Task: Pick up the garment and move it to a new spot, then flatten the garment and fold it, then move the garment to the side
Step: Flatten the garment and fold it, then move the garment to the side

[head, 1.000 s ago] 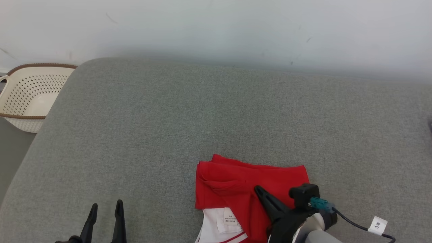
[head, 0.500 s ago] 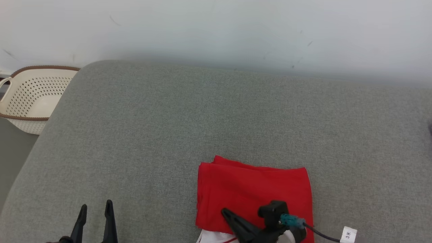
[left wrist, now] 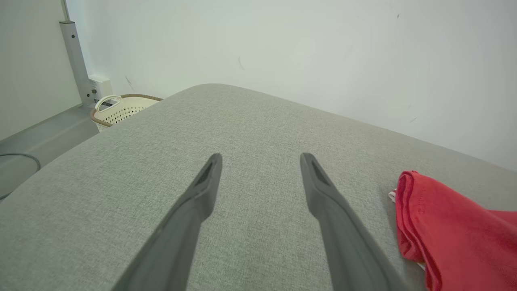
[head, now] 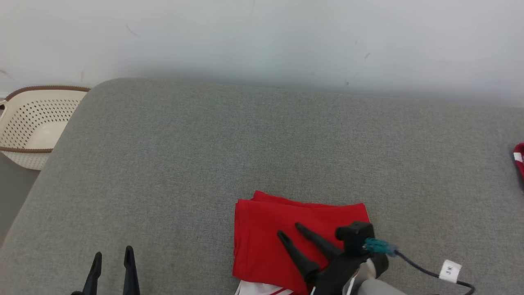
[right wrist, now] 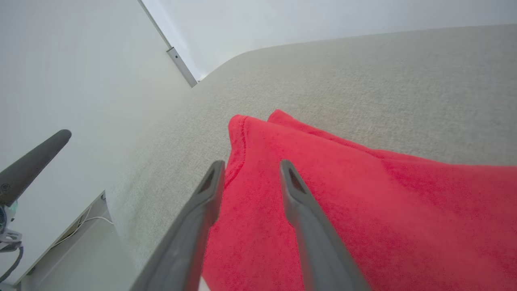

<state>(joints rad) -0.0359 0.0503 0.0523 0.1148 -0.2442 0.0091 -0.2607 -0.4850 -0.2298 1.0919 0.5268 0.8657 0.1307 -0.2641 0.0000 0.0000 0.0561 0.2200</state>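
Note:
The red garment [head: 286,233] lies folded in a rough square on the grey cushion [head: 245,143], with a strip of white trim at its near edge. Over its near right part my right gripper [head: 291,230] hovers, fingers apart and nothing between them. From the right wrist the same gripper [right wrist: 248,166] shows open above the garment [right wrist: 363,202], near its folded edge. My left gripper [head: 113,254] stands open at the lower left over bare cushion. The left wrist view has that gripper [left wrist: 260,158] empty, with the garment [left wrist: 452,226] off to its right.
A cream perforated basket [head: 30,123] with a brown rim stands on the floor past the cushion's left edge. A white wall runs behind the cushion. Another red and white piece [head: 519,157] pokes in at the right edge. A cable with a white tag [head: 449,270] trails from my right wrist.
My right gripper was shut on the garment's fold and has opened, letting the cloth lie flat. The white inner panel and label have been covered by the red fold. The head camera has shifted slightly.

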